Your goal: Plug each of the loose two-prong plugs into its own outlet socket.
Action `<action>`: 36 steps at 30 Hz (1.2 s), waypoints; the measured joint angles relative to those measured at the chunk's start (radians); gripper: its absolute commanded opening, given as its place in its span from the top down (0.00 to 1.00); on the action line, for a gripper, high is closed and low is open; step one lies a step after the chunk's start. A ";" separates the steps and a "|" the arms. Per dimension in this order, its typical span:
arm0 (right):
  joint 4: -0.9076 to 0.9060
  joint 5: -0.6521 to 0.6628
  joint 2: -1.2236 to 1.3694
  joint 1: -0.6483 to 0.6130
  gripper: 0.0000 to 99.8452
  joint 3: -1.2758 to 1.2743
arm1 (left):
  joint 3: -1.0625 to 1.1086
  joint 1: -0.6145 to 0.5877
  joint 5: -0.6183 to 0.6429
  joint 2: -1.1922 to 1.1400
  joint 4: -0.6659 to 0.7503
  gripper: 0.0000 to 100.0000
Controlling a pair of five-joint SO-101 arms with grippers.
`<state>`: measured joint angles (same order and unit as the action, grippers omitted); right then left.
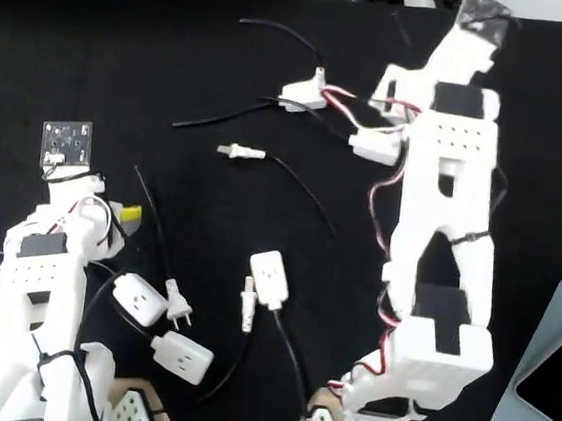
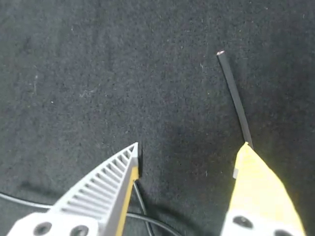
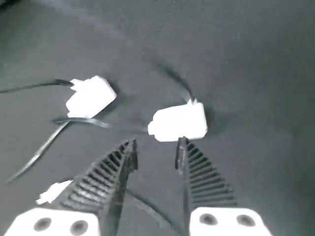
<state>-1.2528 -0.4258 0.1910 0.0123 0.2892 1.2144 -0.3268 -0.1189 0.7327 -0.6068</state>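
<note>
Holding the right claw [image 3: 157, 142] narrowly parted, just short of a white socket [image 3: 178, 124], probably to pinch its sides. Holding the left claw [image 2: 190, 146] wide above bare table [image 2: 98, 73] (nothing gripped). Yet to plug in: a two-prong plug [image 1: 180, 311], loose just beside a rounded socket [image 1: 139, 298].

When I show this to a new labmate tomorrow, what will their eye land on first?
White plugs and sockets on black cords lie scattered across the black table. The right gripper is open just short of a white block at the far side; the left gripper is open over a bare patch.
</note>
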 measured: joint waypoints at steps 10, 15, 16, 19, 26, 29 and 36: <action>0.011 -0.417 0.160 -0.351 0.88 -0.008 | 0.000 0.000 0.000 0.000 0.000 0.69; 0.173 -0.566 0.342 -0.431 0.88 -0.006 | 0.000 0.000 0.000 0.000 0.000 0.69; 0.196 -0.591 0.377 -0.433 0.88 0.000 | 0.000 0.000 0.000 0.000 0.000 0.69; 0.224 -0.647 0.463 -0.428 0.88 0.055 | 0.000 0.000 0.000 0.000 0.000 0.69; 0.222 -0.718 0.582 -0.428 0.88 0.167 | 0.000 0.000 0.000 0.000 0.000 0.69; 0.222 -0.720 0.615 -0.428 0.88 0.195 | 0.000 0.000 0.000 0.000 0.000 0.69; 0.199 -0.720 0.660 -0.427 0.98 0.239 | 0.000 0.000 0.000 0.000 0.000 0.69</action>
<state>-1.0533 -1.1454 0.8508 -0.4143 0.5286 1.2144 -0.3268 -0.1189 0.7327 -0.6068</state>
